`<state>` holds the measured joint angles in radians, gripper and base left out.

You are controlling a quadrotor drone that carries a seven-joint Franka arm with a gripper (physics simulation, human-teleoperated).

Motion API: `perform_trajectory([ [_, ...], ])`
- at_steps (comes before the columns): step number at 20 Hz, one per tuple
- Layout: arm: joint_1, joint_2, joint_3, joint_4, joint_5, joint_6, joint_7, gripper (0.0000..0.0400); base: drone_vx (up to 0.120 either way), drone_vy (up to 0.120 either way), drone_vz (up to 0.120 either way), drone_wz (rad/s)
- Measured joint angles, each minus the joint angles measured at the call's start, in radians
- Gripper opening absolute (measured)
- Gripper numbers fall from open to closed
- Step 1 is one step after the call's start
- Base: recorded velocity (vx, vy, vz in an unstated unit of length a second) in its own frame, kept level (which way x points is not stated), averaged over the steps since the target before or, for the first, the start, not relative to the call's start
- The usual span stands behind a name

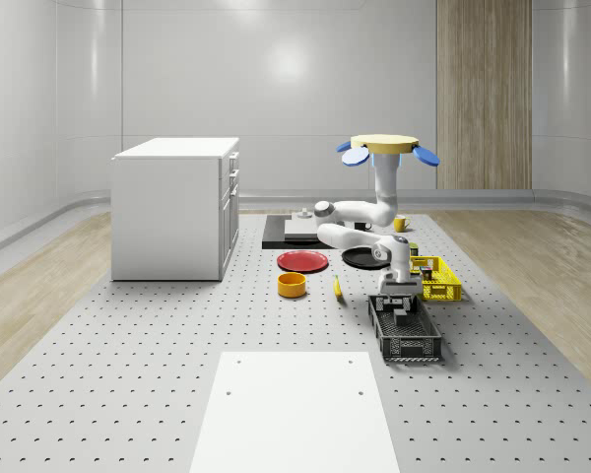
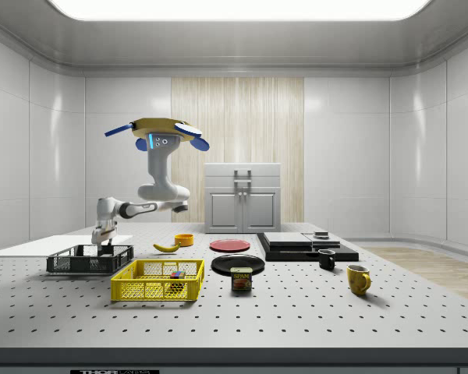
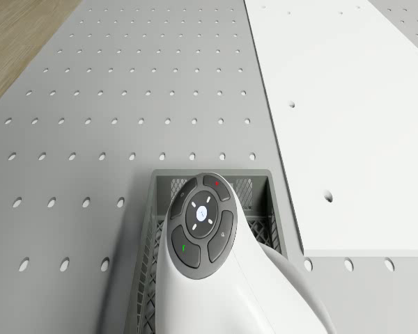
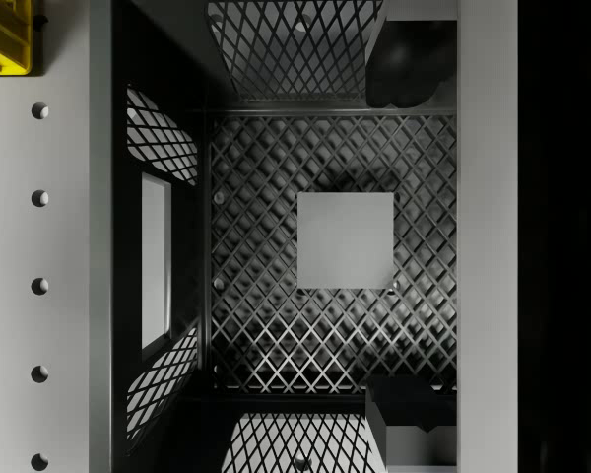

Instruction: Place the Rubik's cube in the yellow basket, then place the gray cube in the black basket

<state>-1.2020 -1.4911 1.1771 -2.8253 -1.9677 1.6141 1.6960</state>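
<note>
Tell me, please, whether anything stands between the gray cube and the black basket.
Nothing visible does. In the wrist view the gray cube already sits within the walls of the black basket, over its mesh floor. The jaws are spread open on either side and do not touch it. The drone hovers above the table.

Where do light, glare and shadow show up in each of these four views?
Side view: a bright ceiling panel lights the room. Whole-scene view: soft glare on the back wall. Wrist view: the gray cube is evenly lit, the black basket around it dark. Drone view: the arm shades that basket's inside.
</note>
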Motion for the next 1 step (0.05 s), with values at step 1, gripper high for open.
perform_trajectory([
  [1, 0.0, 0.0, 0.001, 0.0, 0.001, 0.0, 0.0, 0.0399, 0.0, 0.0, 0.0, 0.0],
])
